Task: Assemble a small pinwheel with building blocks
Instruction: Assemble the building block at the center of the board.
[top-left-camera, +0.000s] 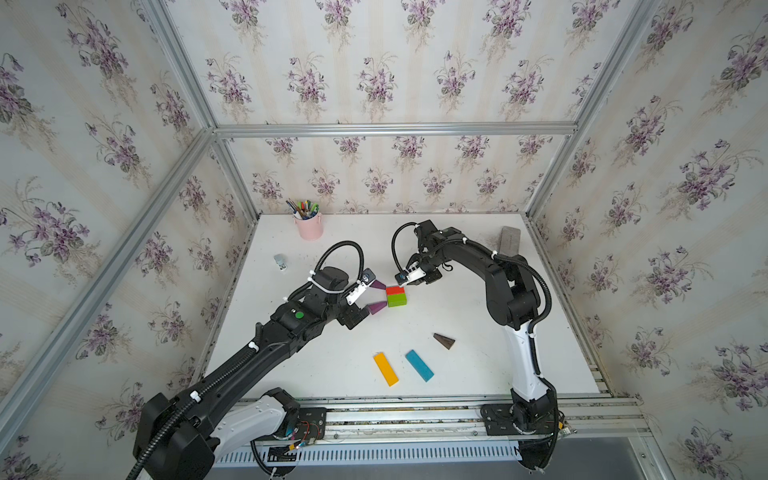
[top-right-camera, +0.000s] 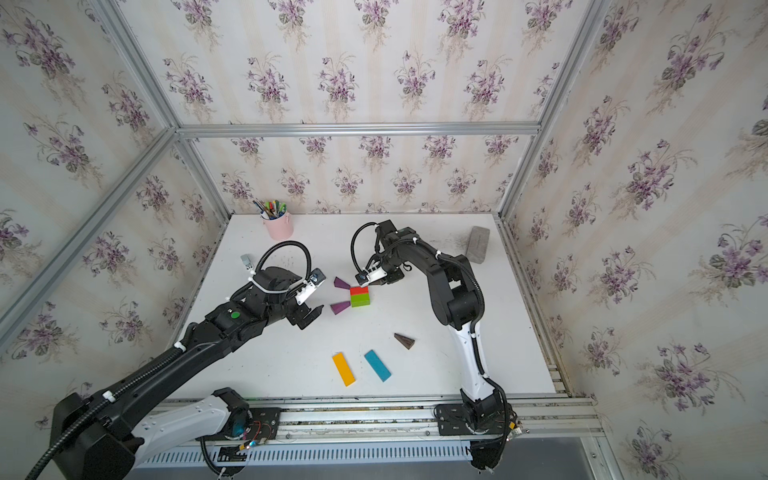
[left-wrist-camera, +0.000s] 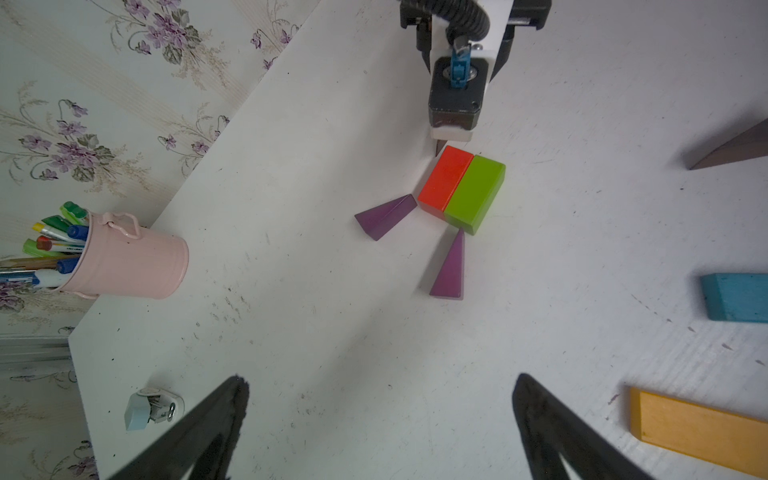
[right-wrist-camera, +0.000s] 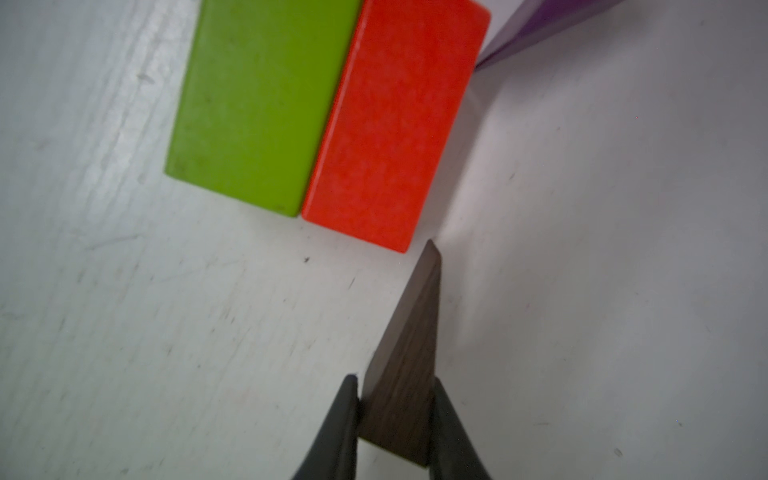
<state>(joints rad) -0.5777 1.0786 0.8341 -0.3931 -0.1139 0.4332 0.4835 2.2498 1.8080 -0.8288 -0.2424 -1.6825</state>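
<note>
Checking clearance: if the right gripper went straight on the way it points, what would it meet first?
Probably the red brick: the brown wedge held in the right gripper nearly touches its corner; height unclear.

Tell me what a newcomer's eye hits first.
The red brick and green brick lie side by side at centre, two purple wedges fanning from them. The right gripper pinches a dark-brown wedge, tip near the red brick's corner. A yellow bar and blue bar lie loose nearer the robot.

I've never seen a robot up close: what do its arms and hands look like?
The left arm and right arm are mostly black with a white lower section, ribbed black cables and white ties. The left bears a green dot. The left hand and right hand have tapering black fingers.
</note>
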